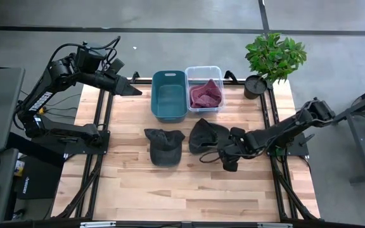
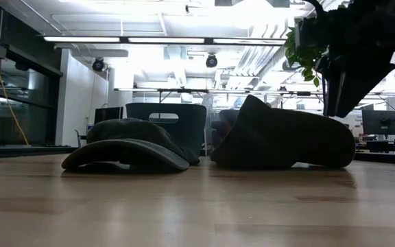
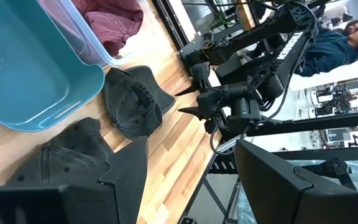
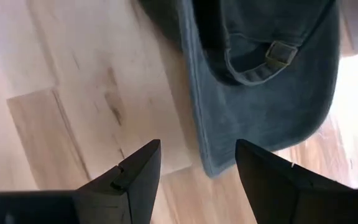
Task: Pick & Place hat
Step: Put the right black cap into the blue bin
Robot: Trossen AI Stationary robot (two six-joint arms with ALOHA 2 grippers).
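High view: right hat (image 1: 206, 135) brim points toward right gripper (image 1: 227, 149).

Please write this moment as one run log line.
right gripper: open, above edge of right cap | left gripper: open, waiting near teal bin | caps on table: two

Both arms matte black, jointed links, black cables looped at the wrists; right gripper (image 4: 197, 165) has wedge-shaped, pointed black fingers (image 4: 138, 171).

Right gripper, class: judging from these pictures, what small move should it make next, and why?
Probably ease forward and down so the fingers straddle the edge of the right-hand cap. The right gripper is open, empty and above that edge, with a corner of the cap between its fingers.
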